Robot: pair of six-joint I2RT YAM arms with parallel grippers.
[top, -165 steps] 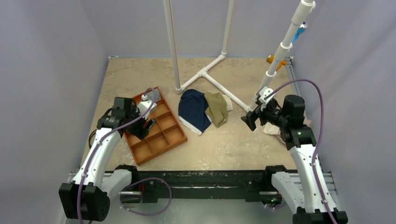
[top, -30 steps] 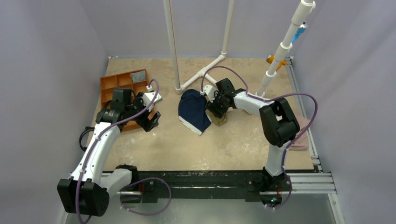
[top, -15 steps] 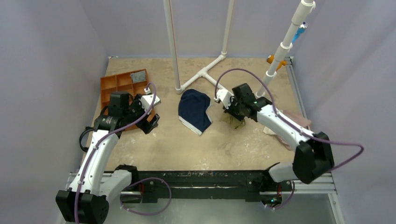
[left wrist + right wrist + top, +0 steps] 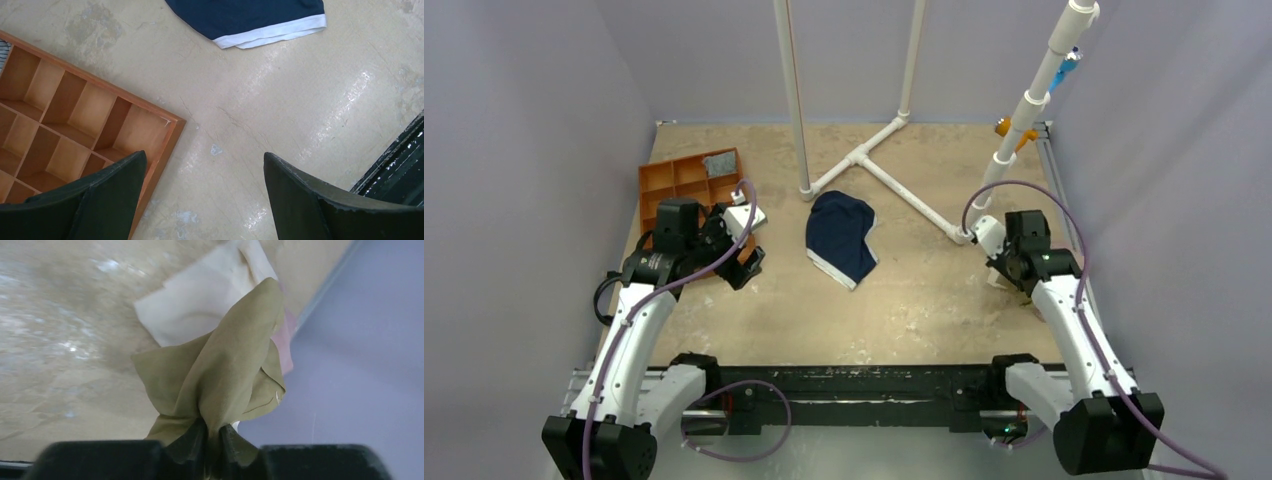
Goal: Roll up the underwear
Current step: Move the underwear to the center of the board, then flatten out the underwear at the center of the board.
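The navy underwear (image 4: 842, 238) with pale trim lies flat in the middle of the table, and nothing touches it. Its trimmed edge (image 4: 270, 34) shows at the top of the left wrist view. My left gripper (image 4: 749, 262) hovers open to its left, by the tray corner, with only bare table between the fingers (image 4: 204, 156). My right gripper (image 4: 1021, 283) is at the table's right edge, away from the underwear. It is shut (image 4: 212, 435) on a bunched olive-green garment (image 4: 225, 370) that hangs from the jaws.
An orange compartment tray (image 4: 656, 180) sits back left, its corner (image 4: 125, 93) under my left fingers. White pipe stand (image 4: 864, 155) and a slanted post (image 4: 1024, 110) rise behind. Pale cloth (image 4: 200, 305) lies under the olive garment by the right wall. Black rail (image 4: 874, 385) marks the near edge.
My right arm swung from beside the underwear to the right edge, carrying the olive-green garment off with it. The underwear now lies alone. The left arm barely moved.
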